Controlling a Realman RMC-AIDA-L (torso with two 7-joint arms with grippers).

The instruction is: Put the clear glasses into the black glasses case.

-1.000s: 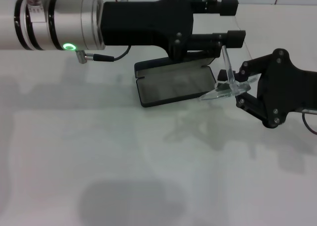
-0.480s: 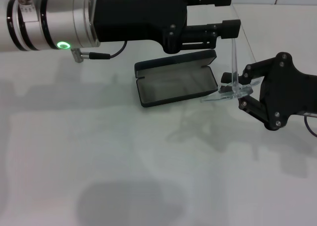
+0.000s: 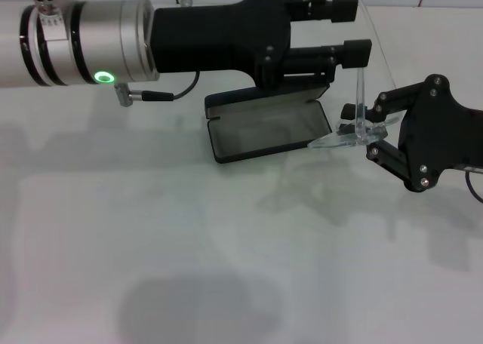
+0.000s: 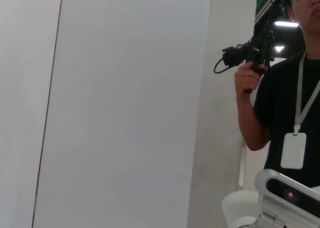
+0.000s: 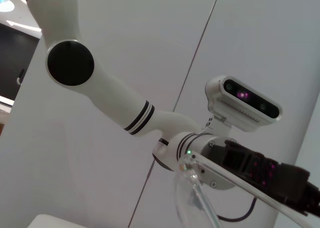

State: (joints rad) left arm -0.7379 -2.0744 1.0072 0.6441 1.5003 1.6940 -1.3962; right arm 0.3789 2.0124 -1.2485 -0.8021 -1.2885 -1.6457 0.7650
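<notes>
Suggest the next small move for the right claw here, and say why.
Probably ease the right claw toward the open case and lower it. It holds the glasses at the case's edge, one temple sticking up, not yet over the lining. The left claw hovers open behind the case.

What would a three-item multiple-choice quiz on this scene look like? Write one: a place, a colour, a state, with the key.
1. Where are the clear glasses?
A. Inside the case
B. At the open case's right edge, held by the right end effector
C. Near the table's front edge

2. What colour is the lit ring on the left arm?
A. Green
B. Red
C. Blue

3. What state is the black glasses case in?
A. Shut
B. Open with the glasses inside
C. Open, no glasses inside

Key: 1 B, the lens hangs beside the case in the right end effector's fingers; 2 A, the ring glows green; 3 C, the bare grey lining shows.

The left end effector is open above the case's lid.
</notes>
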